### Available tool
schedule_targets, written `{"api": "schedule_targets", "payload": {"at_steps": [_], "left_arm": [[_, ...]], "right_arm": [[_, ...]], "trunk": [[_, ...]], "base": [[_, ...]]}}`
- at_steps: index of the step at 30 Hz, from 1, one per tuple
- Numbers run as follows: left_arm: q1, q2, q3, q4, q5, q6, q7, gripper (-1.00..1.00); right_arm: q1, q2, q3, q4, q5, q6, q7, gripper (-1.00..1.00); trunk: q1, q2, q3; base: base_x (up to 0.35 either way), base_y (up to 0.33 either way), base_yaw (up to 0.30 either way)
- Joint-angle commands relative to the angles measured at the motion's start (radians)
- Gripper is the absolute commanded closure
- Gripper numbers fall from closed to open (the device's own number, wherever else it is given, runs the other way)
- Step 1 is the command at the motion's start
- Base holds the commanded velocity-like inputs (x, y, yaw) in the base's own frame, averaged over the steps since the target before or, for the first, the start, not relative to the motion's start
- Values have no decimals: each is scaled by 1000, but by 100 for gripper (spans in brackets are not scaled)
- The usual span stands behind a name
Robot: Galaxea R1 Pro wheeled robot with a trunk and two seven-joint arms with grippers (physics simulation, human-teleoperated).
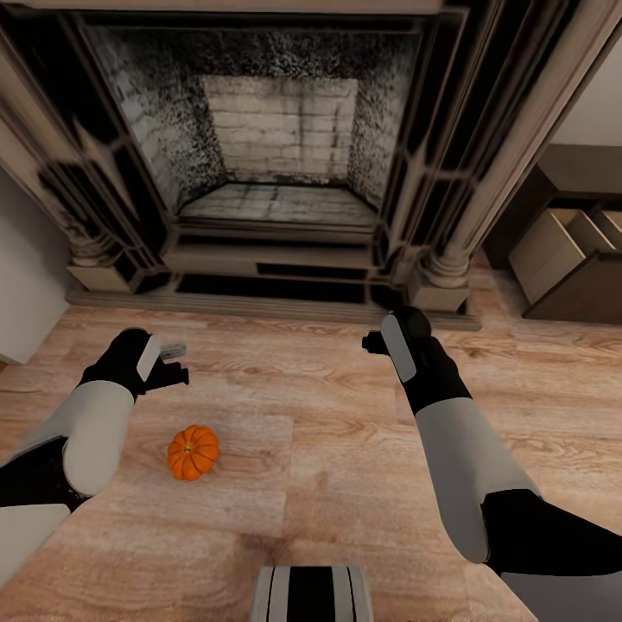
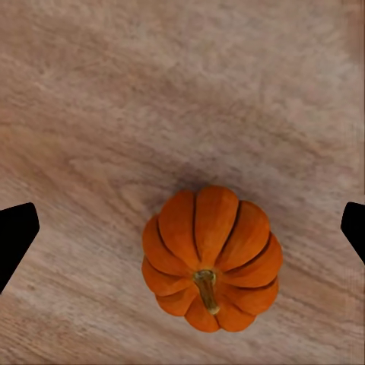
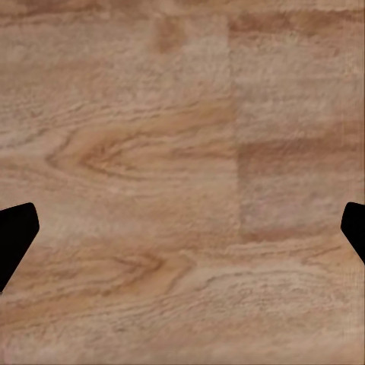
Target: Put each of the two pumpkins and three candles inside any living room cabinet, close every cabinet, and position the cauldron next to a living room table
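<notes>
Pumpkin (image 2: 211, 262), bright orange, ribbed, short tan stem

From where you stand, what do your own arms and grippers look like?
Both arms wear smooth pale-grey shells with black joint sections. The left gripper and right gripper are black with a light grey panel on the wrist. In the left wrist view, the fingertips show as plain black wedges. No cables or markings visible.
</notes>
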Motion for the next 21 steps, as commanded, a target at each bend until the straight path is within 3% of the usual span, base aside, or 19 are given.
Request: {"api": "schedule_targets", "payload": {"at_steps": [1,13,21], "left_arm": [[-1,-1,7,-1,-10,3,-4,-100],[-1,-17,7,-1,-9,5,-5,-100],[-1,-22,7,-1,-8,5,-5,-100]], "right_arm": [[-1,0,1,-1,-9,2,-10,-100],[1,0,2,-2,-8,2,-11,-100],[0,0,5,-23,-4,7,-16,-100]], "trunk": [[0,-1,-5],[6,-3,-51],[6,-3,-51]], "base": [[0,0,0],[0,0,0],[0,0,0]]}}
